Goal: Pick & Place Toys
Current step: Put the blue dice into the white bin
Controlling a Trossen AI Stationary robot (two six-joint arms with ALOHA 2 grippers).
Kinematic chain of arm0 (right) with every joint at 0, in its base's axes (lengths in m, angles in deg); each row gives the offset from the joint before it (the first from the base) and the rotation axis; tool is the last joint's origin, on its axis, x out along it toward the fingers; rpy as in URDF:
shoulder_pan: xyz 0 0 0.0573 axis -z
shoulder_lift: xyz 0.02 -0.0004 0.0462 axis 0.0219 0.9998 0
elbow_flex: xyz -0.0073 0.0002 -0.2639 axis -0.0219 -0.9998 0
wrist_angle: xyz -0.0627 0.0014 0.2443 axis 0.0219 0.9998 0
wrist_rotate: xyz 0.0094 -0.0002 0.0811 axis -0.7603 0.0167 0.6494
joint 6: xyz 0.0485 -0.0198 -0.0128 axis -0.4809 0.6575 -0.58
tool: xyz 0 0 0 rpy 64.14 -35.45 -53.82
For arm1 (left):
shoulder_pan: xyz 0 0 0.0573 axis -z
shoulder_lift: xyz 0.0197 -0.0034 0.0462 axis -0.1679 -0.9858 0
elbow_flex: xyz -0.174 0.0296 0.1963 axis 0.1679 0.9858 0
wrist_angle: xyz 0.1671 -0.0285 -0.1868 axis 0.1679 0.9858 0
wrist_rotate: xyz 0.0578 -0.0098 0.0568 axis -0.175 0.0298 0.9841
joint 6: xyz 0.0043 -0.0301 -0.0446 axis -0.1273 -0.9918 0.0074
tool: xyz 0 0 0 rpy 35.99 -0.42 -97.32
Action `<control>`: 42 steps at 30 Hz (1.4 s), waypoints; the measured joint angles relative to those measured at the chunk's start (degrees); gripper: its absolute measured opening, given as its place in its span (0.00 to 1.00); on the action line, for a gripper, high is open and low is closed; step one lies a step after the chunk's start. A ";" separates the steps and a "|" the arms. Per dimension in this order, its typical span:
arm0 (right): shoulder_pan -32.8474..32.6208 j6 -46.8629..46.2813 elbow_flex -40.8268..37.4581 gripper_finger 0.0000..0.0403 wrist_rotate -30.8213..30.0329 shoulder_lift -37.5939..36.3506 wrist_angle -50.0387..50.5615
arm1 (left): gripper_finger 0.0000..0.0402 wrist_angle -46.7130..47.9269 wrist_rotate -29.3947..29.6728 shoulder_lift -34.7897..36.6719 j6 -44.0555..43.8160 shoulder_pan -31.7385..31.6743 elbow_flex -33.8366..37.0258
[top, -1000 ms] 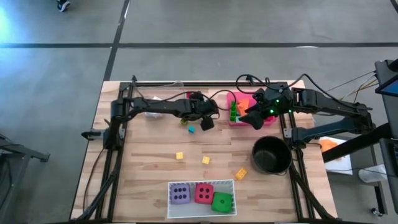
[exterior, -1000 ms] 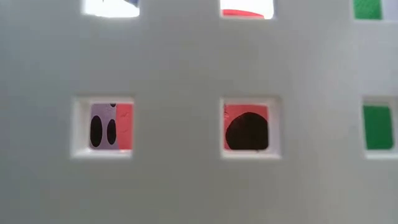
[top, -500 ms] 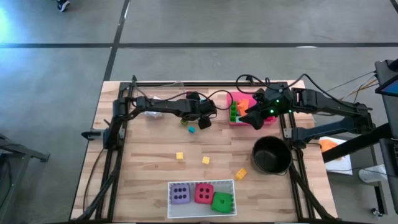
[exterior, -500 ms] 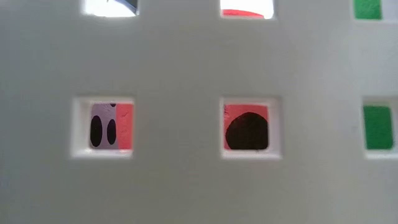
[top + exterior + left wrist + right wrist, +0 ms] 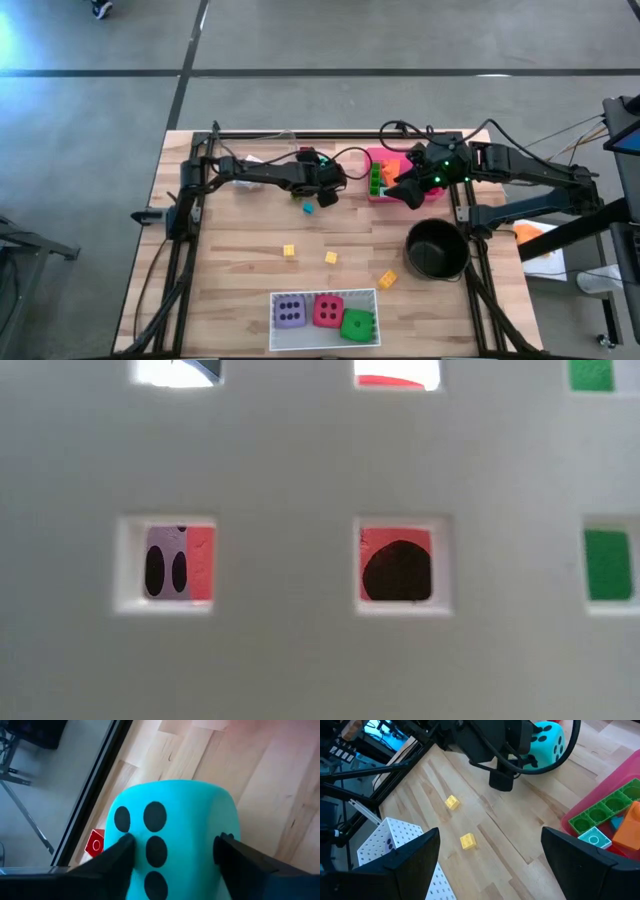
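Now teal die (image 5: 175, 835) sits between left gripper (image 5: 172, 857) fingers, still closing, not yet gripped.

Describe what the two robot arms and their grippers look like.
Both arms are dark, slim and jointed, mounted on black frames at the table's sides. A black cable loops along the left arm to the left gripper. The right gripper has green lights glowing on its wrist. Both have two flat, matte black fingers.

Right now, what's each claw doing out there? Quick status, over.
Left claw astride teal die, fingers at its sides. Right claw open, empty, beside pink tray. Nothing in the way.
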 joint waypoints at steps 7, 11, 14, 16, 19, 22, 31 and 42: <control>-0.86 -0.02 0.00 0.85 0.00 0.00 -0.02 | 0.42 0.06 -1.85 0.04 0.20 -0.04 0.03; -0.86 0.00 0.00 0.85 0.00 0.00 -0.02 | 0.40 0.08 -3.16 0.07 0.17 -0.05 0.02; -0.86 0.00 0.00 0.85 0.00 0.00 -0.02 | 0.40 0.17 -3.50 0.07 0.17 -0.09 -0.11; -0.86 0.00 0.00 0.85 -0.02 0.00 -0.02 | 0.40 0.21 -3.71 0.17 0.17 -0.09 -0.09; -0.86 0.01 0.00 0.85 -0.02 0.00 -0.02 | 0.39 0.33 -4.12 0.41 0.17 -0.09 -0.15; -0.86 0.15 0.00 0.85 -0.04 0.00 -0.02 | 0.39 0.98 -4.68 0.85 0.17 -0.15 -0.79; -0.84 1.21 0.00 0.85 -0.21 0.00 -0.07 | 0.33 3.91 -12.87 3.51 -0.44 0.17 -3.50; -0.82 4.26 0.00 0.85 -0.17 0.00 0.04 | 0.32 8.78 -21.46 9.53 -4.57 1.86 -3.58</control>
